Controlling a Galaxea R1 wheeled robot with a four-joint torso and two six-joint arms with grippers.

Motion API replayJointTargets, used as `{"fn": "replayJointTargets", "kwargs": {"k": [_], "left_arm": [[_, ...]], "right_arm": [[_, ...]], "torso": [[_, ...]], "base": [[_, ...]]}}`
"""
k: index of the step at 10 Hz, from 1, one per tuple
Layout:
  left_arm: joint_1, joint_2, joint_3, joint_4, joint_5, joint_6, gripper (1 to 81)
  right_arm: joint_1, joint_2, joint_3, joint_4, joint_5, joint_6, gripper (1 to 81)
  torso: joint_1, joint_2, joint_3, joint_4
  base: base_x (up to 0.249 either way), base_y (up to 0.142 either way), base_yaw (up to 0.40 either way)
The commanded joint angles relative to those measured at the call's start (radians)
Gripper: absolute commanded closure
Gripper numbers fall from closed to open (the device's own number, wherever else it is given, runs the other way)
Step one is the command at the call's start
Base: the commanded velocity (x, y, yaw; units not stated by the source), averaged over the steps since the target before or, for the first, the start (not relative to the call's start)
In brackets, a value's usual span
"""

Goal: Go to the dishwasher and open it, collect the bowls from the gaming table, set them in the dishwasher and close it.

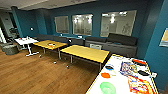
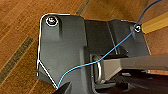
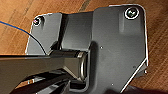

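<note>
Gaming table (image 1: 117, 75) close ahead, green bowl (image 1: 107, 87) nearest, probably orange (image 1: 105, 75) behind; square up before reaching. Either gripper's state: can't tell.

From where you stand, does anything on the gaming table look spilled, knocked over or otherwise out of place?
Nothing stands out. The green bowl, orange bowl and other bowls sit upright on the gaming table beside the board-game sheets.

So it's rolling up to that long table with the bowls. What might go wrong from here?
The gaming table stands close at the lower right, so the base might clip its yellow edge. The green bowl sits near that edge and could be knocked off. The bowls lie beside loose-looking game sheets, which might slide if brushed.
</note>
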Motion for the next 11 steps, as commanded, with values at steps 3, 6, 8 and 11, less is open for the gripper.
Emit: {"fn": "replayJointTargets", "kwargs": {"k": [3, 6, 8, 11], "left_arm": [[-0.034, -0.011, 0.007, 0.016, 0.044, -0.001, 1.0], [-0.034, -0.005, 0.007, 0.015, 0.042, 0.002, 1.0], [-0.034, -0.006, 0.005, 0.013, 0.042, 0.000, 1.0], [-0.034, -0.008, 0.004, 0.012, 0.042, 0.000, 1.0]], "right_arm": [[0.048, -0.001, 0.002, -0.003, -0.052, -0.002, 1.0], [0.048, -0.004, 0.002, -0.003, -0.052, -0.002, 1.0], [0.047, -0.004, 0.002, 0.002, -0.051, -0.001, 1.0], [0.045, -0.002, 0.002, 0.002, -0.051, -0.001, 1.0]], "torso": [[0.000, 0.000, 0.000, 0.000], [0.000, 0.000, 0.000, 0.000], [-0.001, 0.000, 0.000, 0.000], [-0.001, 0.000, 0.000, 0.000]], "base": [[0.000, 0.000, -0.360], [0.000, 0.000, -0.400], [0.000, 0.000, -0.400], [0.000, 0.000, -0.400]]}}
